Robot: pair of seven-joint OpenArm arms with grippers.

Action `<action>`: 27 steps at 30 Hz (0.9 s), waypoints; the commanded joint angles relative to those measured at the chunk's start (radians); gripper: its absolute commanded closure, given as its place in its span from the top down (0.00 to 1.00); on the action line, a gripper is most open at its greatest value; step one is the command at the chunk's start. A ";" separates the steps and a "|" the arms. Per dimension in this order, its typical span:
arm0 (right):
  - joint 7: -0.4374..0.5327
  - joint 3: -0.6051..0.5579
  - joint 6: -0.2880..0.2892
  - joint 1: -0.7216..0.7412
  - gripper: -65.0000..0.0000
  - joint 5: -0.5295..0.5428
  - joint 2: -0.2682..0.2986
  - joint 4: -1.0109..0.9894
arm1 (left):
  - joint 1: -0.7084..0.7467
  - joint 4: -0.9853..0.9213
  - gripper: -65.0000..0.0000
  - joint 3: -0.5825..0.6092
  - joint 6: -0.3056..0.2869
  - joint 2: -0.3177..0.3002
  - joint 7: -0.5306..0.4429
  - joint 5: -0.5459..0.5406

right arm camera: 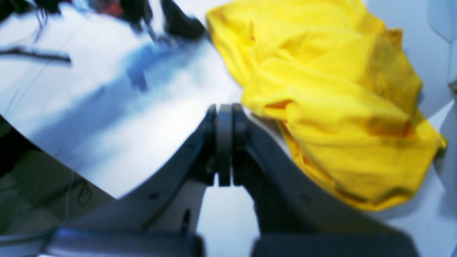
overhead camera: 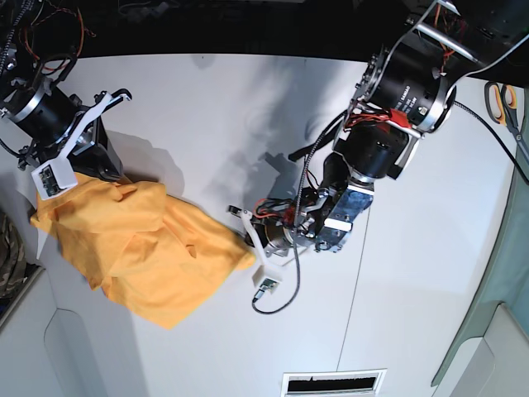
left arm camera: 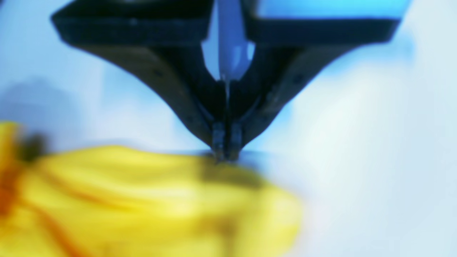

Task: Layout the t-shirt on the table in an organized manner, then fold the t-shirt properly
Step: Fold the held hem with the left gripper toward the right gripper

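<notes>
Cloth lies bunched at about eight o'clock on the table in my base view: the t-shirt, orange-yellow and heavily wrinkled, is a crumpled heap, nowhere near laid out. My left gripper sits at the heap's three o'clock corner; through the left wrist camera its jaws read as pressed together right at the shirt's edge, and I judge they hold no cloth, though blur stops me being certain. My right gripper hovers at the heap's eleven o'clock side; its jaws are together with nothing visibly between them, the shirt just beside them at three o'clock in that wrist view. I judge the spreading stage has barely begun. The risk I see is a shallow pinch when the left gripper does take hold: a pull toward three o'clock could let the hem slip free, or drag the whole bundle instead of opening it. Another hazard is the left arm's dangling cable, which lies close to the shirt's corner and could snag.
</notes>
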 commanded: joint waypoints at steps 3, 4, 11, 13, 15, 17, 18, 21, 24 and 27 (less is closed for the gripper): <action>0.037 0.009 0.002 -0.010 0.00 -0.011 0.013 0.014 | -0.033 0.008 0.02 0.000 -0.021 -0.040 0.036 0.005; 0.055 0.009 0.002 -0.008 0.00 -0.026 0.013 0.013 | -0.032 0.017 0.02 0.000 -0.071 -0.049 0.046 -0.016; 0.127 0.009 -0.029 0.050 0.23 -0.124 0.010 -0.084 | 0.081 0.240 0.19 0.000 -0.314 -0.044 0.199 -0.252; 0.138 0.009 -0.085 0.073 0.34 -0.148 0.010 -0.149 | 0.144 0.359 0.27 0.000 -0.289 -0.040 0.203 -0.251; 0.160 0.009 -0.143 0.101 0.38 -0.177 0.010 -0.224 | 0.201 0.466 0.41 0.000 -0.263 -0.027 0.212 -0.251; 0.166 0.012 -0.189 0.137 0.38 -0.190 0.010 -0.291 | 0.241 0.547 0.49 0.000 -0.234 -0.005 0.216 -0.251; 0.164 0.014 -0.207 0.156 0.38 -0.190 0.010 -0.315 | 0.251 0.569 0.50 0.000 -0.214 0.010 0.214 -0.251; 0.163 0.026 -0.214 0.202 0.38 -0.163 0.010 -0.346 | 0.254 0.568 0.50 0.000 -0.165 0.057 0.179 -0.186; 0.158 0.036 -0.216 0.229 0.38 -0.164 0.010 -0.346 | 0.253 0.521 0.50 0.000 -0.107 0.100 0.123 -0.111; 0.155 0.045 -0.238 0.236 0.38 -0.167 0.010 -0.351 | 0.244 0.441 0.50 -0.021 -0.055 0.134 0.074 -0.080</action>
